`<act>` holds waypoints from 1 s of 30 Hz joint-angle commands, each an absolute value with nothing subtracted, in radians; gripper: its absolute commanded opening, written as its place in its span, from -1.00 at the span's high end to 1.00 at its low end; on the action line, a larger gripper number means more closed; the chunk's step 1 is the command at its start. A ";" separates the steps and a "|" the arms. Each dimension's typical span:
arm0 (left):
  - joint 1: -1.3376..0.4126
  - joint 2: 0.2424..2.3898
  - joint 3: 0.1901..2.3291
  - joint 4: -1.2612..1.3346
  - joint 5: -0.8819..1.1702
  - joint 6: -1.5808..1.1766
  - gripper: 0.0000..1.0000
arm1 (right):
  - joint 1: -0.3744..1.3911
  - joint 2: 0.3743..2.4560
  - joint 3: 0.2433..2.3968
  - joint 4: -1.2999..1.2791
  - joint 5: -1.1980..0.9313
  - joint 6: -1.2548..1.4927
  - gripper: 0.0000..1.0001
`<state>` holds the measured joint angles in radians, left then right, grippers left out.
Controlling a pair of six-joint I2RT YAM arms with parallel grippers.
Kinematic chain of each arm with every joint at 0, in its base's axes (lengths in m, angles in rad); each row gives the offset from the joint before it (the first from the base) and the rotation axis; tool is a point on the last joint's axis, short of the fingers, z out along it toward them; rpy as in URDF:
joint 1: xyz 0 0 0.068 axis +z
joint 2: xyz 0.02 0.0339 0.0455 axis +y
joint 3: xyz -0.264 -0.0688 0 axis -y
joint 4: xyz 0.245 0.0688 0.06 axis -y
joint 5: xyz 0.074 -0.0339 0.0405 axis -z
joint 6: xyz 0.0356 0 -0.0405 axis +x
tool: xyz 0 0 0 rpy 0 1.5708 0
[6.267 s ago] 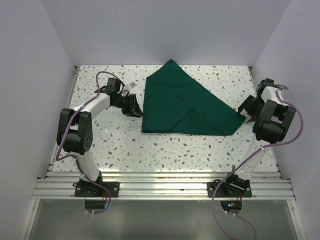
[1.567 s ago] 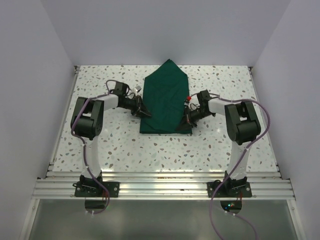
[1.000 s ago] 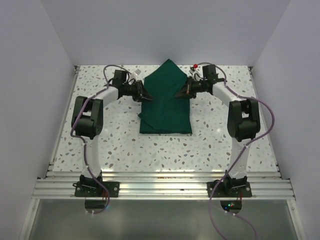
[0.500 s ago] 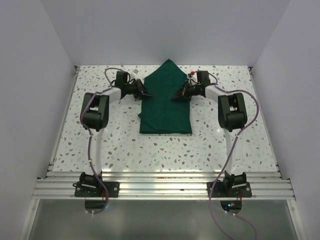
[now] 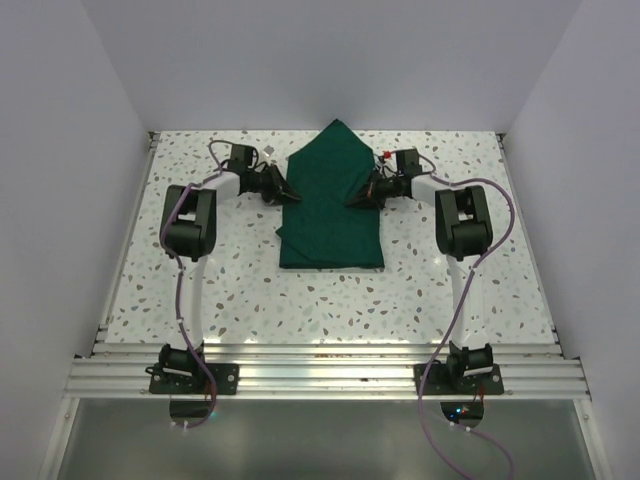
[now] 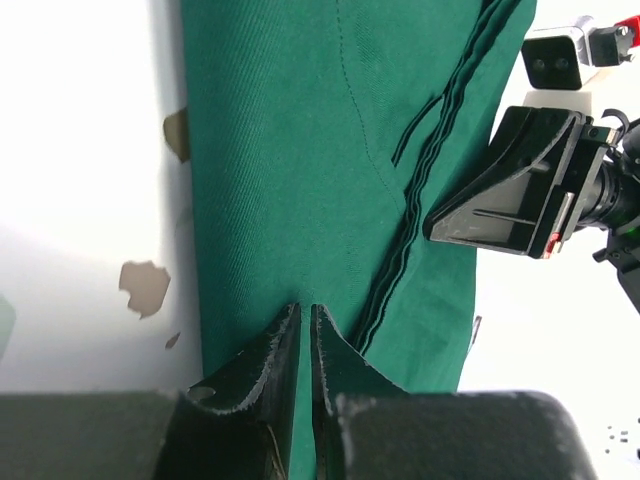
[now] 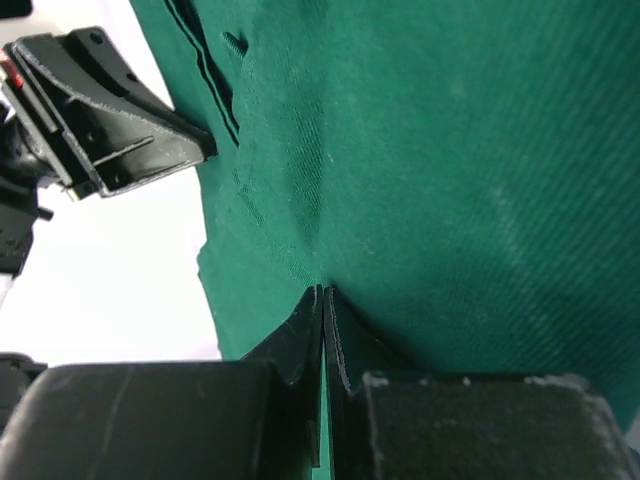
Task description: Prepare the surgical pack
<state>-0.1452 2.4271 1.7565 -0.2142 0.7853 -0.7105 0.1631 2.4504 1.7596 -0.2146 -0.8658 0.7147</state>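
Note:
The surgical pack (image 5: 330, 215) is a dark green cloth folded into a narrow shape, with a point at the far end and a square near end. It lies at the table's middle back. My left gripper (image 5: 287, 192) rests its tips on the cloth's left part. In the left wrist view the left gripper (image 6: 305, 308) has its jaws a thin slit apart over the cloth (image 6: 290, 150), with nothing seen between them. My right gripper (image 5: 352, 198) is on the cloth's right side. The right gripper (image 7: 323, 290) is shut, and the fabric (image 7: 450, 150) puckers at its tips.
The speckled table (image 5: 220, 280) is walled in white at the left, back and right. An aluminium rail (image 5: 320, 370) with both arm bases runs along the near edge. Each wrist view shows the other gripper across the cloth: the right gripper (image 6: 510, 180) and the left gripper (image 7: 110, 120).
The cloth's right corner was folded over the middle earlier. In the last second both grippers settled on the cloth's upper sides, and the left jaws had already narrowed to a slit.

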 commanded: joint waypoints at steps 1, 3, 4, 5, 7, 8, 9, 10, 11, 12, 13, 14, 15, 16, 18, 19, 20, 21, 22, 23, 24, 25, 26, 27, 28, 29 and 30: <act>-0.130 2.441 1.721 -0.377 0.701 -0.621 0.72 | 0.164 2.433 1.695 -0.245 -0.868 0.677 1.00; -0.129 2.425 1.691 -0.391 0.690 -0.603 0.72 | 0.163 2.418 1.666 -0.232 -0.873 0.676 1.00; -0.130 2.419 1.678 -0.393 0.687 -0.597 0.72 | 0.164 2.408 1.637 -0.227 -0.873 0.675 1.00; -0.130 2.408 1.652 -0.393 0.684 -0.589 0.73 | 0.164 2.395 1.622 -0.218 -0.873 0.673 1.00; -0.130 2.396 1.628 -0.394 0.686 -0.577 0.72 | 0.164 2.379 1.577 -0.210 -0.874 0.673 1.00; -0.130 2.382 1.611 -0.397 0.689 -0.568 0.73 | 0.166 2.362 1.563 -0.206 -0.877 0.673 1.00; -0.130 2.376 1.602 -0.399 0.690 -0.561 0.73 | 0.167 2.355 1.539 -0.206 -0.877 0.672 1.00; -0.130 2.367 1.595 -0.399 0.693 -0.555 0.73 | 0.169 2.347 1.528 -0.203 -0.879 0.673 1.00; -0.130 2.349 1.588 -0.399 0.701 -0.543 0.73 | 0.172 2.339 1.520 -0.204 -0.887 0.673 1.00; -0.129 2.339 1.588 -0.397 0.707 -0.538 0.72 | 0.172 2.326 1.510 -0.199 -0.891 0.678 1.00; -0.126 2.333 1.591 -0.393 0.719 -0.543 0.71 | 0.173 2.316 1.506 -0.190 -0.893 0.693 1.00; -0.121 2.321 1.606 -0.381 0.748 -0.554 0.71 | 0.173 2.310 1.508 -0.163 -0.899 0.707 1.00; -0.118 2.319 1.621 -0.353 0.756 -0.566 0.70 | 0.172 2.307 1.529 -0.146 -0.914 0.719 1.00; -0.112 2.319 1.641 -0.342 0.764 -0.578 0.69 | 0.170 2.313 1.548 -0.132 -0.920 0.747 1.00; -0.107 2.335 1.696 -0.298 0.785 -0.618 0.68 | 0.166 2.333 1.622 -0.111 -0.930 0.774 1.00; -0.104 2.350 1.710 -0.282 0.790 -0.655 0.67 | 0.164 2.354 1.641 -0.091 -0.934 0.820 1.00; -0.103 2.361 1.732 -0.264 0.804 -0.675 0.67 | 0.158 2.370 1.658 -0.043 -0.937 0.842 1.00; -0.101 2.374 1.742 -0.237 0.811 -0.695 0.67 | 0.156 2.379 1.686 -0.016 -0.937 0.868 1.00; -0.100 2.397 1.752 -0.224 0.816 -0.727 0.67 | 0.149 2.407 1.696 -0.005 -0.934 0.912 1.00; -0.098 2.408 1.762 -0.210 0.818 -0.741 0.67 | 0.141 2.422 1.707 0.047 -0.933 0.929 1.00; -0.095 2.419 1.763 -0.177 0.818 -0.755 0.67 | 0.135 2.439 1.735 0.054 -0.930 0.942 1.00; -0.092 2.439 1.763 -0.167 0.816 -0.776 0.67 | 0.130 2.475 1.747 0.061 -0.931 0.965 1.00; -0.091 2.450 1.764 -0.137 0.822 -0.790 0.67 | 0.121 2.490 1.758 0.087 -0.934 0.979 1.00; -0.087 2.460 1.764 -0.121 0.828 -0.804 0.67 | 0.115 2.505 1.776 0.094 -0.933 0.989 1.00; -0.086 2.482 1.773 -0.109 0.836 -0.817 0.67 | 0.110 2.531 1.784 0.100 -0.928 0.992 1.00; -0.086 2.493 1.781 -0.098 0.839 -0.822 0.67 | 0.100 2.545 1.793 0.100 -0.928 0.996 1.00; -0.084 2.500 1.786 -0.091 0.842 -0.828 0.67 | 0.094 2.557 1.805 0.109 -0.927 1.014 1.00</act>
